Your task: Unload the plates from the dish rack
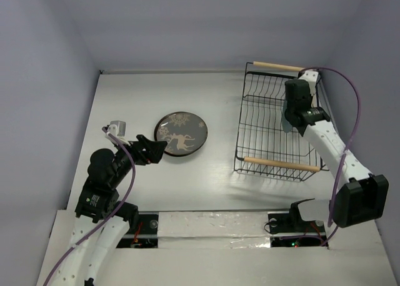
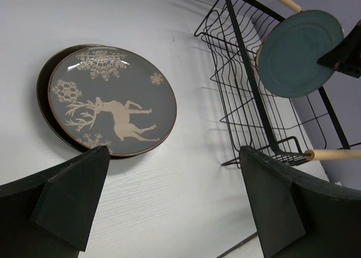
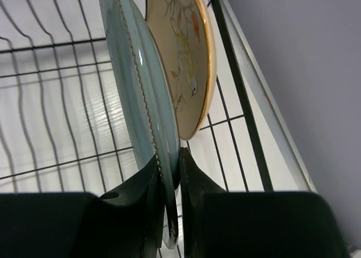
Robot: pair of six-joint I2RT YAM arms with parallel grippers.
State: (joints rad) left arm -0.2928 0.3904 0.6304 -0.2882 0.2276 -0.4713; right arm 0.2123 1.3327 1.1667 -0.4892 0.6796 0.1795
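Right gripper (image 3: 169,176): the jaws are pinched nearly together on the rim of the teal plate (image 3: 132,72), one finger on each face. The plate stands on edge, tilted a little, at the far right side of the dish rack (image 1: 269,133). Cannot tell whether its lower edge touches the wires.

Just behind it, on the wall side, is the tan plate (image 3: 183,49) with a leaf and bird motif, also on edge in the rack. Contact between the two plates is unclear.

Left gripper (image 2: 175,207): jaws spread wide, nothing between them. It hovers well above the table (image 1: 125,98), just near the deer plate (image 2: 113,100). That plate lies flat on a dark-rimmed plate (image 2: 42,92), well left of the rack.
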